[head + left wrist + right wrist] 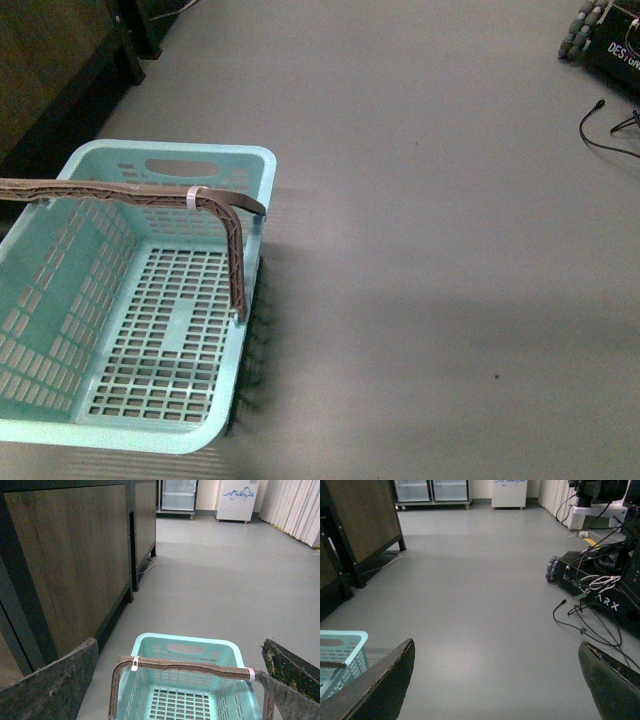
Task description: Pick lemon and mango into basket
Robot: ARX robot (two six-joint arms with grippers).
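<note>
The basket (100,436) sits empty at the lower left of the front view. My left gripper (179,647) and right gripper (496,647) both gape wide, holding nothing. No lemon or mango shows; perhaps they lie out of frame. I judge that finding the fruit comes first.

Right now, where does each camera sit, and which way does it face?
Front: on the robot's body, looking down at the grey floor and the empty basket; no arm shows.
Left wrist: on the left arm, facing over the basket toward a wooden cabinet; left gripper fingers spread.
Right wrist: on the right arm, facing across floor to a wheeled base; right gripper fingers spread.
Shared: all three catch the basket.
</note>
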